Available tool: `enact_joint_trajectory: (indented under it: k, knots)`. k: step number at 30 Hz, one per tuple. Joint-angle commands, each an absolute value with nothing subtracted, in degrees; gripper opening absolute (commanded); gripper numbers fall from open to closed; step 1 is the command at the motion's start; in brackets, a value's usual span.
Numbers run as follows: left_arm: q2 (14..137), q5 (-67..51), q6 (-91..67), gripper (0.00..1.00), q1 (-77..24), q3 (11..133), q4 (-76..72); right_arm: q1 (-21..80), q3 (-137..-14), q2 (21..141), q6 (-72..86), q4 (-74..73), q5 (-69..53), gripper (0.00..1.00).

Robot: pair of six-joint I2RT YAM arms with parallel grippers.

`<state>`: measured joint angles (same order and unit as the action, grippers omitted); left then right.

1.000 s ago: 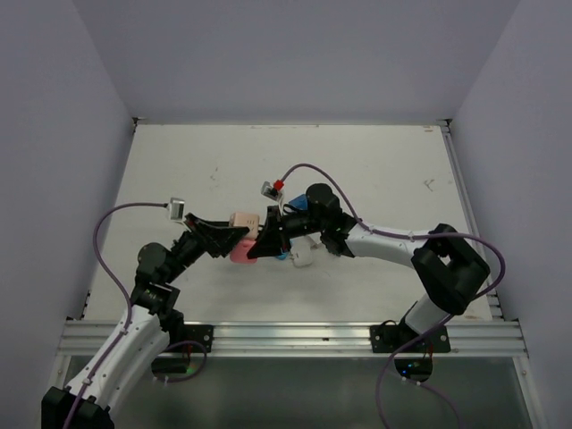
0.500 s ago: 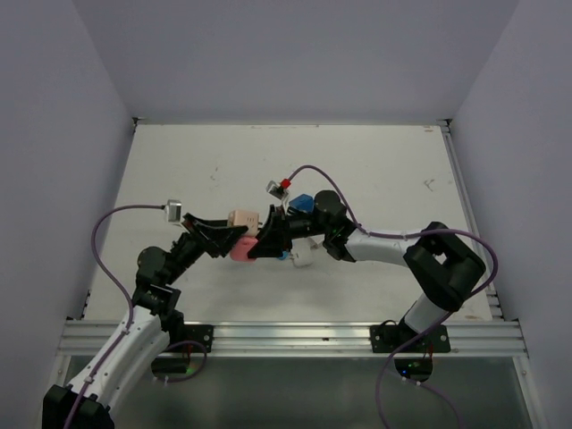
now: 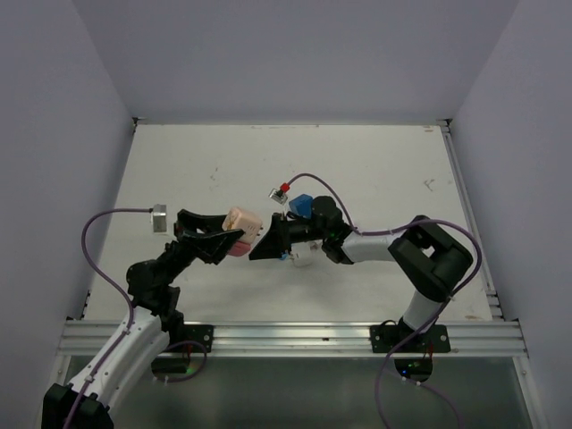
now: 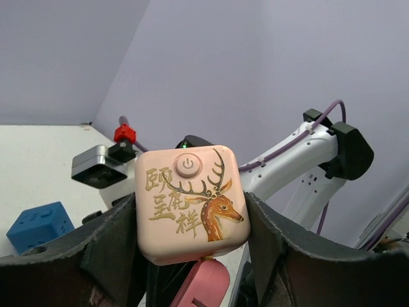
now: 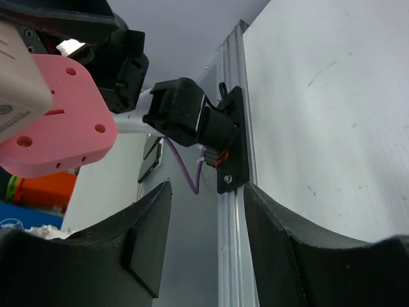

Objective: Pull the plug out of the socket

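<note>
Fingers (image 4: 105,249) of the left gripper (image 3: 228,239) clamp the cube (image 4: 188,204) with its pink block (image 5: 57,121) attached, while the right gripper (image 5: 208,217) gapes empty just beside them.

Bright even light, soft shadows, left end effector (image 4: 192,236) dark, slightly blurred.

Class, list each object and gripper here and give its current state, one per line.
Peach cube: gripped, lifted, pink block attached.
Pink block: joined to the cube, ungripped.
Blue cube: lying loose, ungripped.
Left gripper: shut on peach cube.
Right gripper: open, empty.
</note>
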<state>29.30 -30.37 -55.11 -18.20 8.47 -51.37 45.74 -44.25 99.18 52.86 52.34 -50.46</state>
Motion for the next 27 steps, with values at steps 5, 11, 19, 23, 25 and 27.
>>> enact_joint_trajectory:
  k: [5,11,19,23,25,27]
  knots:
    - [29.4,-30.5,-56.9,0.00,-18.5,9.8,-60.4,45.5,-42.2,98.0,56.0,62.9,-48.7,0.55]
    - [28.8,-31.6,-54.8,0.00,-18.5,9.6,-56.7,45.5,-40.9,89.7,39.8,42.4,-44.8,0.68]
    - [28.8,-34.2,-46.9,0.00,-18.5,14.0,-41.3,45.4,-46.5,76.9,17.5,7.9,-35.3,0.82]
    - [31.3,-39.2,-41.9,0.00,-18.5,16.8,-36.2,45.4,-47.6,73.9,13.3,0.9,-32.3,0.85]
    - [33.9,-44.4,-41.2,0.00,-18.5,18.7,-34.7,45.4,-48.0,72.1,11.8,0.2,-32.8,0.86]
    - [36.8,-49.0,-40.7,0.00,-18.5,19.9,-35.0,45.4,-48.7,70.0,9.6,-2.7,-32.9,0.89]
